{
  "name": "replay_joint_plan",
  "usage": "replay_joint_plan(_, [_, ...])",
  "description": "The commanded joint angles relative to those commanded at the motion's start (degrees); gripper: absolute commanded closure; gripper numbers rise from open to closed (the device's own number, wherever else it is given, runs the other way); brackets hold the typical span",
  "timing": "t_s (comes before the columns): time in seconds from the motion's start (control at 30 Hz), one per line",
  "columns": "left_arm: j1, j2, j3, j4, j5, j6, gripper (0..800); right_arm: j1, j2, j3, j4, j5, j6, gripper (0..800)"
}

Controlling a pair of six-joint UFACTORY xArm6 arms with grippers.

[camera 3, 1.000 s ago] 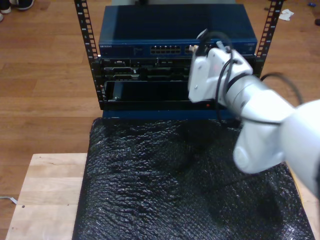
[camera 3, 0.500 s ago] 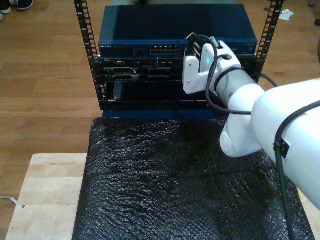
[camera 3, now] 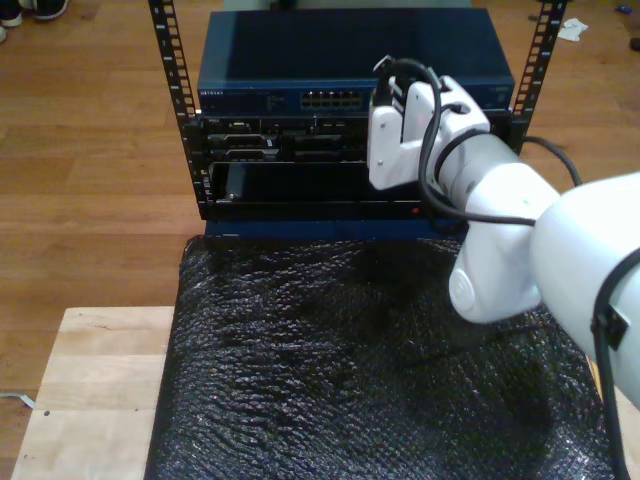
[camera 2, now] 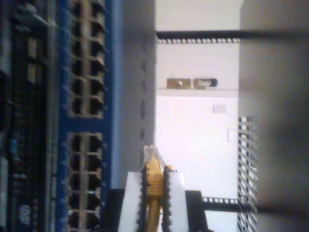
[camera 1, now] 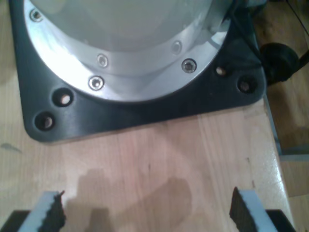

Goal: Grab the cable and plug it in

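My second gripper point(camera 2: 153, 193) is shut on the yellow-orange cable point(camera 2: 154, 180), whose clear plug point(camera 2: 150, 153) sticks out past the fingertips. The plug hangs just in front of the blue network switch point(camera 2: 114, 96), beside its rows of ports point(camera 2: 83, 92) and apart from them. In the exterior view, the second arm's white wrist point(camera 3: 405, 130) stands in front of the switch point(camera 3: 260, 98), to the exterior view's right of the port block point(camera 3: 330, 100). My first gripper point(camera 1: 148, 212) is open over bare wood, with nothing between its fingers point(camera 1: 48, 213).
The switch sits in a black rack with perforated rails point(camera 3: 172, 60) above other dark units point(camera 3: 280, 145). A black bubble-wrap mat point(camera 3: 320, 370) covers the wooden table point(camera 3: 90, 390). A black and silver arm base point(camera 1: 140, 63) is bolted to the wood near my first gripper.
The second arm's wrist has swung towards the exterior view's left and slightly up, closer to the switch's ports. It has barely shifted over the last half second.
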Motion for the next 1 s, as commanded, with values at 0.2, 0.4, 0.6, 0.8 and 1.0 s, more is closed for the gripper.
replay_joint_plan(0.2, [0.0,0.0,0.0,0.0,0.0,0.0,1,-0.1,-1.8,1.8,-0.1,2.2,0.1,800])
replay_joint_plan(0.4, [0.0,0.0,0.0,0.0,0.0,0.0,1,-0.1,-1.8,3.3,0.0,2.3,0.3,800])
replay_joint_plan(0.6, [0.0,0.0,0.0,0.0,0.0,0.0,1,-0.3,-3.9,5.4,-0.1,3.4,0.4,800])
replay_joint_plan(0.8, [0.0,0.0,0.0,0.0,0.0,0.0,1,-0.6,-4.7,5.5,-0.3,3.3,0.2,800])
replay_joint_plan(1.0, [0.0,0.0,0.0,0.0,0.0,0.0,1,-1.8,-2.1,2.6,-0.2,3.1,0.4,800])
